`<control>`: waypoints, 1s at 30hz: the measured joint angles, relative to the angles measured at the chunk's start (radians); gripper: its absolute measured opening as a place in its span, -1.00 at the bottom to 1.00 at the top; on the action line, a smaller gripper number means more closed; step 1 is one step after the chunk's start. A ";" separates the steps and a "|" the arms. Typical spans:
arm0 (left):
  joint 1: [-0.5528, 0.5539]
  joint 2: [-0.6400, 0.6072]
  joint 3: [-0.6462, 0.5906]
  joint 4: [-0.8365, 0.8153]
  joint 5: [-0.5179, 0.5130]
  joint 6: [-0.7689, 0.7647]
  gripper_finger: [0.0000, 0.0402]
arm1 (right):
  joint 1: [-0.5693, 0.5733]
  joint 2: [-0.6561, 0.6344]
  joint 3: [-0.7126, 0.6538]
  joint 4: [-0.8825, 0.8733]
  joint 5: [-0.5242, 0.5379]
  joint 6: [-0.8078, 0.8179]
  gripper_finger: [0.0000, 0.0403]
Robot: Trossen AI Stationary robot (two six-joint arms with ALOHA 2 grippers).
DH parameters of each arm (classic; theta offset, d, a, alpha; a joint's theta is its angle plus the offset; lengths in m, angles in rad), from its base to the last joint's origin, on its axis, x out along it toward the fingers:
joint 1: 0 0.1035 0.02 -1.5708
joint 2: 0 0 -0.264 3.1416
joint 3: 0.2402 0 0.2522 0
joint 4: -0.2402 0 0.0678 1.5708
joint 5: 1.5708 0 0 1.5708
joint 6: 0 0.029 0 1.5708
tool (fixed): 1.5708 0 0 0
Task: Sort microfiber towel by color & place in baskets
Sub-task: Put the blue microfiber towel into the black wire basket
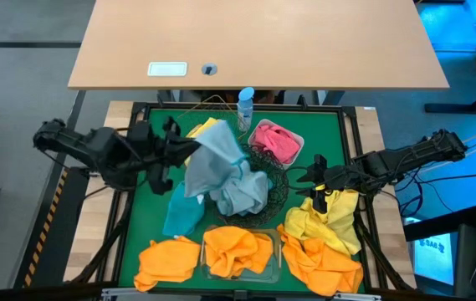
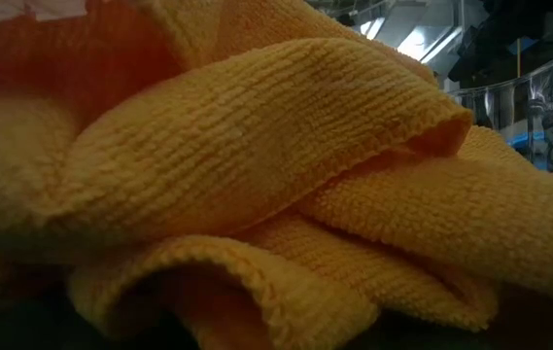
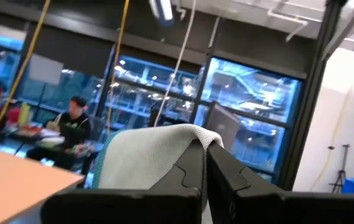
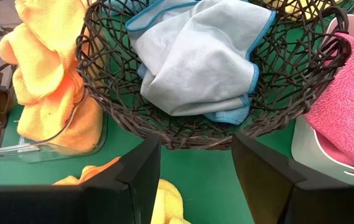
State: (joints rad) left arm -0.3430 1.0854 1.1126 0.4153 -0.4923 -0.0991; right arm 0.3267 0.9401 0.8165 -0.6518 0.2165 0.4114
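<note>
My left gripper (image 1: 189,146) is raised over the green mat's left half, shut on a pale grey towel (image 1: 214,159) that falls toward the round black wire bowl (image 1: 278,186). Another grey towel with blue edging (image 4: 195,62) lies in that bowl. My right gripper (image 1: 311,177) hangs open just right of the bowl, over a yellow towel (image 1: 331,219), with nothing between its fingers. A pink towel (image 1: 275,142) fills the white tray (image 4: 301,146). An orange towel (image 1: 238,251) lies in the clear tub. A teal towel (image 1: 183,213) lies on the mat. My left gripper pinches the grey towel between its two shut fingers (image 3: 192,171), which slant upward. A fold of the cloth (image 3: 183,134) drapes over the fingertips and down one side. The towel hangs slack from there, and its lower part (image 1: 236,171) reaches the grey cloth in the bowl.
Loose orange towels (image 1: 166,263) (image 1: 321,263) lie along the near edge; one fills the low view (image 2: 257,175). A blue-capped bottle (image 1: 246,104) and a yellow towel in the copper basket (image 1: 204,127) stand at the far edge. A wooden desk (image 1: 254,42) lies beyond.
</note>
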 joint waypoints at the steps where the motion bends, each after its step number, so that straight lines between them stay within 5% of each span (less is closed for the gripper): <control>1: 0.019 0.016 0.000 0.021 0.029 0.000 -1.00 | 0.000 0.000 0.000 0.000 0.000 0.000 -0.03; 12: 0.192 0.153 0.000 0.306 0.257 -0.007 -1.00 | 0.000 0.000 0.000 0.000 0.000 0.000 -0.03; 16: 0.231 0.154 0.000 0.288 0.309 -0.038 -1.00 | 0.000 0.000 0.000 0.000 0.000 0.000 -0.03; 30: 0.229 0.240 0.000 -0.505 0.276 -0.188 -1.00 | 0.000 0.000 0.000 -0.002 0.000 0.000 -0.03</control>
State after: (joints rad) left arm -0.1143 1.3250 1.1130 -0.0894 -0.2164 -0.2868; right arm 0.3267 0.9401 0.8165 -0.6534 0.2167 0.4110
